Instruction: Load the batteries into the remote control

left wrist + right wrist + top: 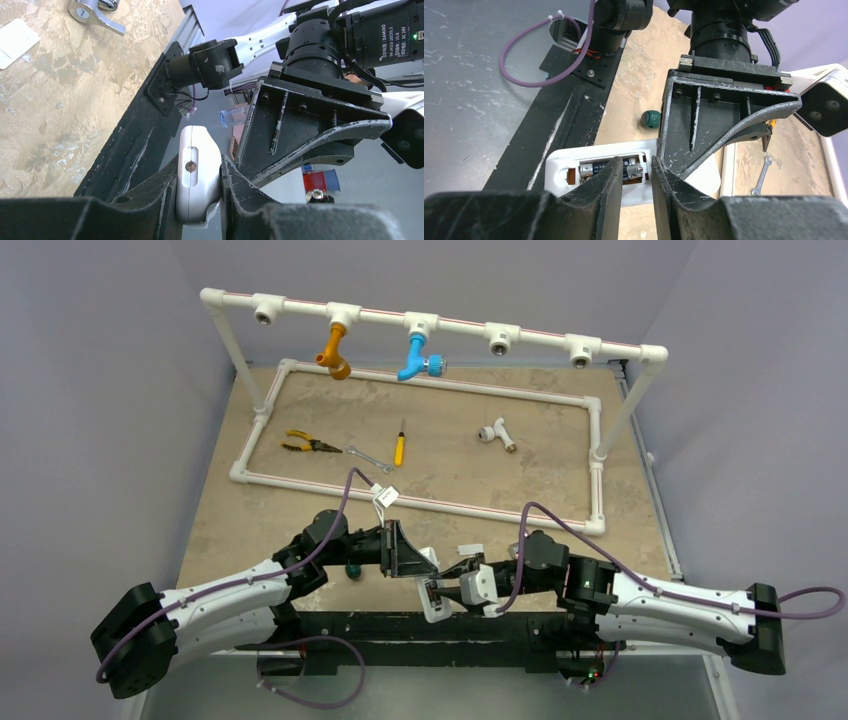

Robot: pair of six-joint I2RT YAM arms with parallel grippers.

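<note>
Remote control: one, white, held above the near edge of the table, between the two grippers. From the left: one dark green knob on the table beside the left arm. Then left gripper, fingers pressed onto the remote's sides, pinching it edge-on. Then right gripper, tips at the open battery bay, fingers a narrow gap apart; pinching or merely pressing, impossible to tell. In that gap, batteries: one dark cylinder with a silver end plainly seen, count past that unclear behind the fingers.
</note>
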